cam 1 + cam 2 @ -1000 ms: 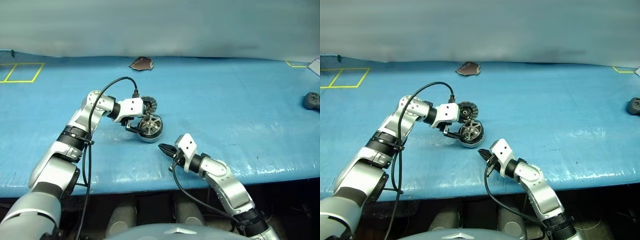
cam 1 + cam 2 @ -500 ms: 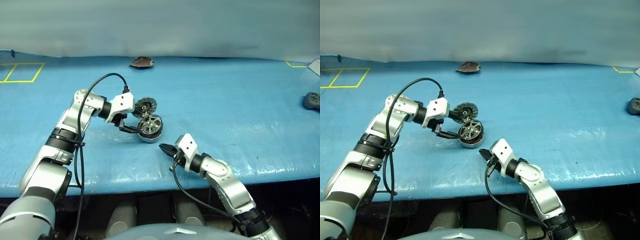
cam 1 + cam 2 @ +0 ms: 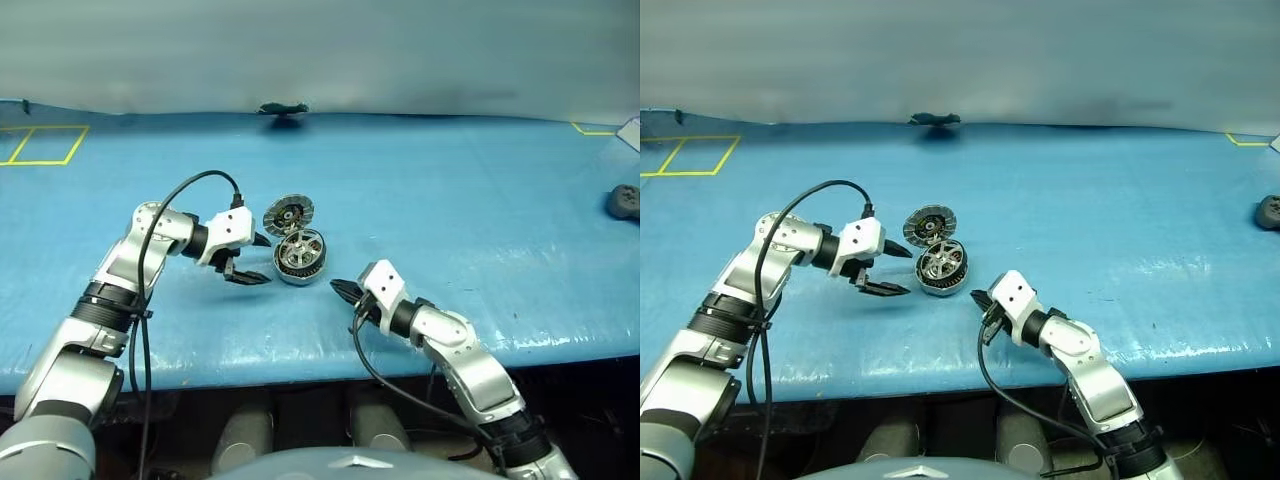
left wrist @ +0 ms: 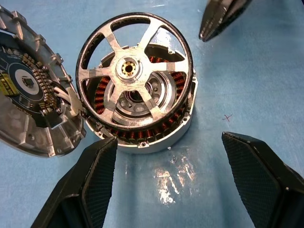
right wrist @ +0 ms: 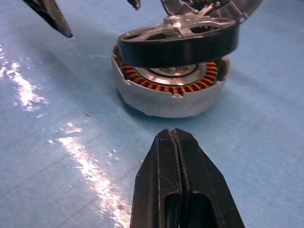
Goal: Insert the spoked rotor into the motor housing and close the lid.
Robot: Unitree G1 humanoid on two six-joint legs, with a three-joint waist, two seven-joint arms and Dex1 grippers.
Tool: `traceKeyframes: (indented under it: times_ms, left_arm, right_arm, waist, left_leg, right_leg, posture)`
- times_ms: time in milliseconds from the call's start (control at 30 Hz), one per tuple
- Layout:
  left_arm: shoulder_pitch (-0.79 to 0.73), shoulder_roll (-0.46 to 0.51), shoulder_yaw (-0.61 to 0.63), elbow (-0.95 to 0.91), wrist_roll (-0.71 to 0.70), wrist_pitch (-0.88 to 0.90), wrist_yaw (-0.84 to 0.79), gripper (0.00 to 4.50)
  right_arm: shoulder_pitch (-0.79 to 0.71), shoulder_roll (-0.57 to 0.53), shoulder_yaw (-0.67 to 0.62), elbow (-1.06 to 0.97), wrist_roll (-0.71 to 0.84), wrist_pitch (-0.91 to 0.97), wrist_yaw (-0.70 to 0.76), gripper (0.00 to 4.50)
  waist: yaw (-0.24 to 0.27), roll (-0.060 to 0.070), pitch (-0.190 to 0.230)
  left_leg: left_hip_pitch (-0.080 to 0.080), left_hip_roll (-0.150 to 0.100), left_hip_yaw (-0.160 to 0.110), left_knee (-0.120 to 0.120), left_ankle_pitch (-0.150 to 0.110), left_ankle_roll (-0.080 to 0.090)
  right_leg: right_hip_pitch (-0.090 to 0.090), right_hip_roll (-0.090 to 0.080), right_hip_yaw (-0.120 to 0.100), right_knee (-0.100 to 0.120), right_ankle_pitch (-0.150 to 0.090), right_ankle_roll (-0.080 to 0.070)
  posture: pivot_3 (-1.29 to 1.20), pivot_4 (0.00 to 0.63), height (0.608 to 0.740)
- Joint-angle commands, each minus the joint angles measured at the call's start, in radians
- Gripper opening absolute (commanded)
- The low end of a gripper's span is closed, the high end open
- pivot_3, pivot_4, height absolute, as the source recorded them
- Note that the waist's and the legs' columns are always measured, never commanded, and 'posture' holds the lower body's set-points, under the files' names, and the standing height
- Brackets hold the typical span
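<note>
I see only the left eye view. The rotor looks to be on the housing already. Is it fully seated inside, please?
Observer: No. In the right wrist view the spoked rotor sits tilted on top of the motor housing, with the copper winding exposed below it.
Operator: Is the lid closed or open?
Observer: Open. The left wrist view shows the lid swung aside, inner face up, joined to the housing's edge.
Operator: Does my left pincer hold something?
Observer: No. The left pincer is open and apart from the housing.
Operator: And the right pincer?
Observer: The right pincer is shut on nothing, short of the housing.
</note>
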Motion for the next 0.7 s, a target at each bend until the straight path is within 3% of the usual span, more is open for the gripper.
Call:
traceKeyframes:
  times_ms: [33, 700]
  left_arm:
    - [0.02, 0.014, 0.021, -0.044, -0.002, -0.035, 0.016, 3.83]
    - [0.168, -0.078, 0.131, 0.021, -0.165, -0.199, 0.053, 3.83]
  right_arm:
    - [-0.029, -0.006, -0.04, -0.061, -0.011, 0.044, -0.031, 0.0]
    - [-0.267, 0.082, 0.018, 0.024, -0.029, 0.056, -0.019, 0.0]
  waist:
    - [0.002, 0.0, 0.0]
    - [0.009, 0.0, 0.0]
  left_leg:
    - [0.0, 0.0, 0.0, 0.0, 0.0, 0.0]
    - [0.0, 0.0, 0.001, -0.001, 0.0, 0.0]
  right_leg:
    - [0.0, 0.0, 0.0, 0.0, 0.0, 0.0]
    - [-0.001, 0.0, 0.0, -0.002, 0.001, -0.001]
  posture:
    - [0.0, 0.15, 0.74]
    - [0.0, 0.15, 0.74]
